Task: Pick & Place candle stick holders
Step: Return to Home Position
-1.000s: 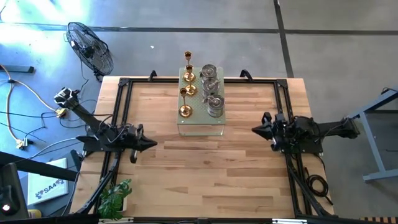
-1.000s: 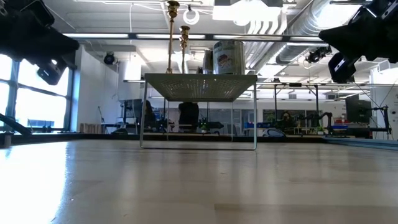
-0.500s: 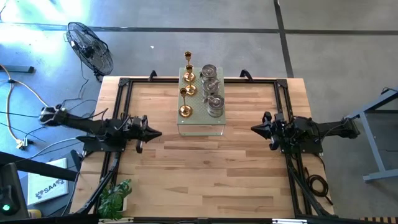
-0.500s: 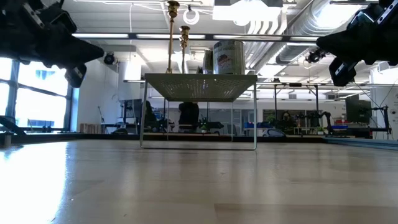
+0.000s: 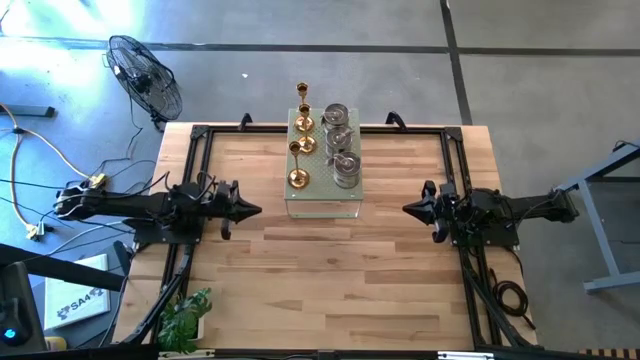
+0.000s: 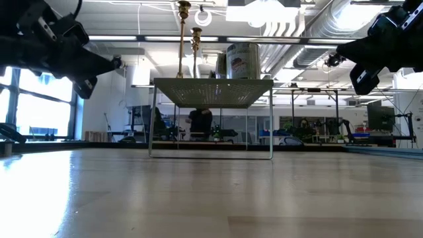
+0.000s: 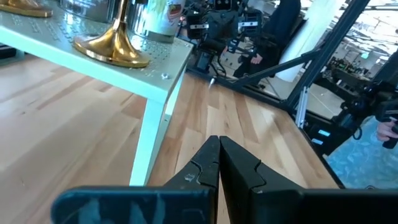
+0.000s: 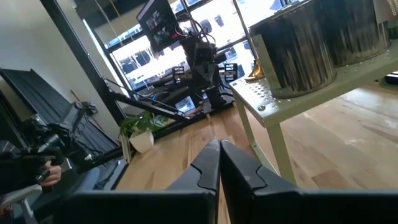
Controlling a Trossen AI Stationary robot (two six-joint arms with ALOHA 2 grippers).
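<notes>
On the pale green perforated shelf at the counter's far middle, gold candle stick holders stand beside silver cans, rigid slick metal best pinched, I judge, at the stem or across the squat body, while the left arm and right arm wait well apart, jaws closed on nothing.

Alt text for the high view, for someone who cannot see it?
A pale green perforated shelf on the wooden table carries a row of gold candle holders beside a row of silver cans. The left gripper and right gripper hover shut on either side, holding nothing.
</notes>
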